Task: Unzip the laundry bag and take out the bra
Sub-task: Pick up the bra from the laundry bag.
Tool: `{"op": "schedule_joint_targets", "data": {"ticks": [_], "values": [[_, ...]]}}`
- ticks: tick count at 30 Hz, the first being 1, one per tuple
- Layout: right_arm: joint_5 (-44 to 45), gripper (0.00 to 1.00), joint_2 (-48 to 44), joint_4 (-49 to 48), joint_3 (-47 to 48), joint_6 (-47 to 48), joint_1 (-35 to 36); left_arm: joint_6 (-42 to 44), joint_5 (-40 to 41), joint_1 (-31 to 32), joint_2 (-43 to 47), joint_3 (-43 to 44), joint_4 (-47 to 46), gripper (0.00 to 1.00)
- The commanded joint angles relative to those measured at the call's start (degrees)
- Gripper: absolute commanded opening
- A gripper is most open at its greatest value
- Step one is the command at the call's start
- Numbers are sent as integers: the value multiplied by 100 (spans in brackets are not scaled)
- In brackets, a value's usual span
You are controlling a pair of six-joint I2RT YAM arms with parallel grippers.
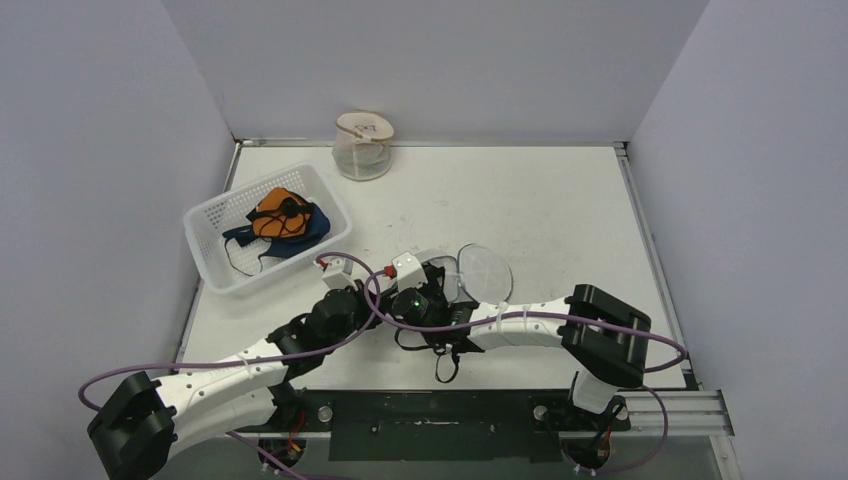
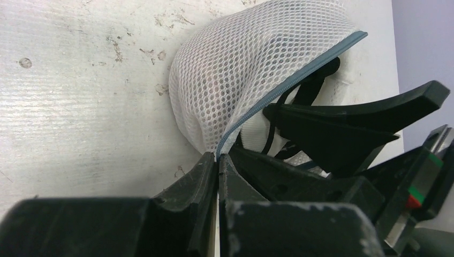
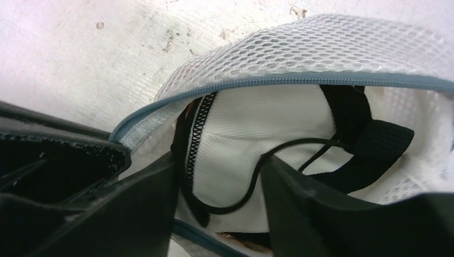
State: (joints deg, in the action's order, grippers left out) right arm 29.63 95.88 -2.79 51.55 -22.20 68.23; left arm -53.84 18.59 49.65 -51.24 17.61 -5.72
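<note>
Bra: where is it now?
Right wrist view: the bra lies inside the open mesh laundry bag, straddled by the open right claw, near the centre of the table.

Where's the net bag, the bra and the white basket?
net bag (image 2: 257,64), left wrist view, on its white mesh side.
bra (image 3: 257,139), right wrist view, on its white cloth.
white basket (image 1: 250,190), top view, on its far rim.

white honeycomb-mesh laundry bag (image 2: 251,59), black-trimmed white bra (image 3: 257,128)

Scuffed white table (image 1: 560,200), plain pale lavender walls (image 1: 440,60) on 3 sides, metal rail (image 1: 680,412) along near edge
</note>
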Motion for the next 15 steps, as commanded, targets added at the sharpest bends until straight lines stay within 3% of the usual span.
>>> {"op": "schedule_joint_targets", "data": {"ticks": [1,11,15], "values": [[596,47,-50,112,55,-154,-64,-47,-11,-41,16,6,-211,0],[153,15,-872,-74,-536,-269,-293,-32,-23,-44,-132,60,-349,0],[-116,12,-1382,-97,-761,-324,-378,-12,2,-58,-165,68,-360,0]]}}
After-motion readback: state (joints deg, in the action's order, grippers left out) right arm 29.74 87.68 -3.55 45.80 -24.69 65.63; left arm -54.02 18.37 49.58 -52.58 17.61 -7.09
